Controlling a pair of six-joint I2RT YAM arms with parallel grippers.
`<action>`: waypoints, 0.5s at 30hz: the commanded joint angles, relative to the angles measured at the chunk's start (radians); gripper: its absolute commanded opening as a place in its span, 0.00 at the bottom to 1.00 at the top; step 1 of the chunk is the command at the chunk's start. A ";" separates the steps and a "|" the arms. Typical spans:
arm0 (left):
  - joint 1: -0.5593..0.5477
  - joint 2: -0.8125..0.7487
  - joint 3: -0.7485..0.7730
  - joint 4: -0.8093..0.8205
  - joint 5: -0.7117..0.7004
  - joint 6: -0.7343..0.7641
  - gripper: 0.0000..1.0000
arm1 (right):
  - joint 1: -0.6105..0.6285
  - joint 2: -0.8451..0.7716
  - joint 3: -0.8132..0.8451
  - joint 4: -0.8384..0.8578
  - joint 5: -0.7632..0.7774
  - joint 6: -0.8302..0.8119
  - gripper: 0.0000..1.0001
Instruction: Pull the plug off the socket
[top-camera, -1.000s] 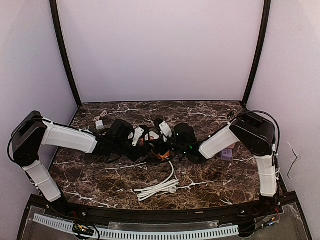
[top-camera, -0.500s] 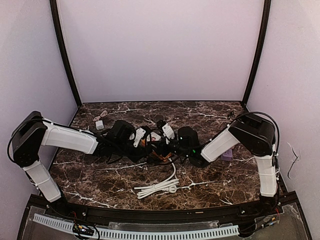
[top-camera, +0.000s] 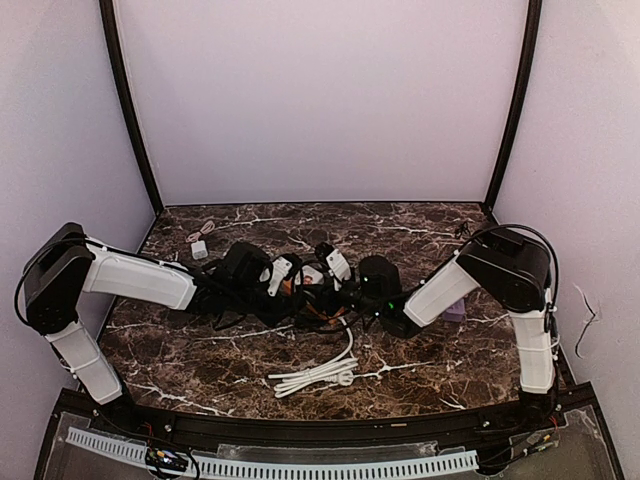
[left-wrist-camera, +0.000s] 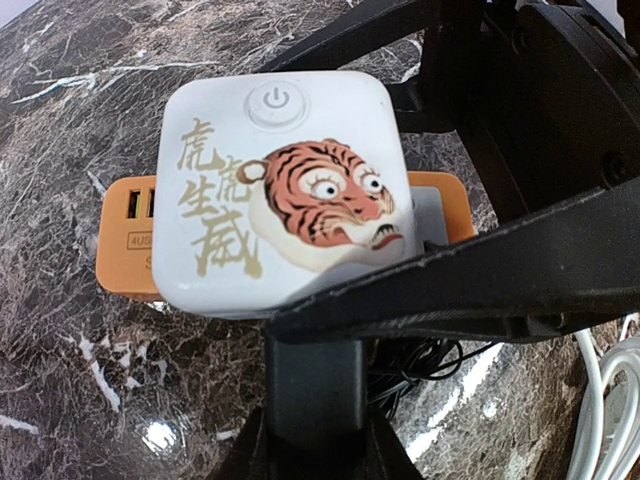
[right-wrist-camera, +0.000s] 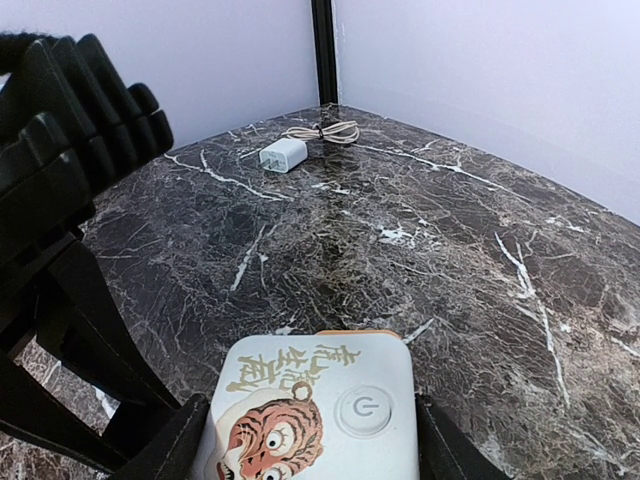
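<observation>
Right end effector straddles the white, tiger-printed socket cube at the middle of the marbled surface. Its two fingers are about half spread and pressed against opposite sides of the cube's lid, as its own wrist camera shows. Left end effector meets it from the other side, jaws mostly closed low against the cube's orange base. What it pinches is covered by its own black fingers, so a hold cannot be confirmed.

A pale grey block seated against the base, on the side toward the right arm, may be the plug, though the view is too crowded to be sure. If it is, the plug sits in the socket and the task is not yet done. A loosely bundled white cord lies on the surface just in front of the two arms. A small white charger with its lead sits well apart near the far left corner.

The step in hand looks like brace and pull. Done well, one arm would pin the cube flat and square while the other draws the plug straight out along its prongs, without twisting or levering. A slack hold on the smooth lid would probably let the whole cube slide along with the plug.
</observation>
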 joint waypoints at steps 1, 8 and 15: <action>-0.002 -0.024 -0.038 -0.234 -0.029 -0.063 0.01 | -0.043 0.004 -0.039 -0.059 0.122 -0.052 0.29; -0.018 -0.081 -0.056 -0.263 -0.065 -0.077 0.01 | -0.045 0.011 -0.047 -0.052 0.143 -0.051 0.29; -0.021 -0.111 -0.055 -0.311 -0.066 -0.069 0.01 | -0.048 0.009 -0.051 -0.044 0.135 -0.052 0.28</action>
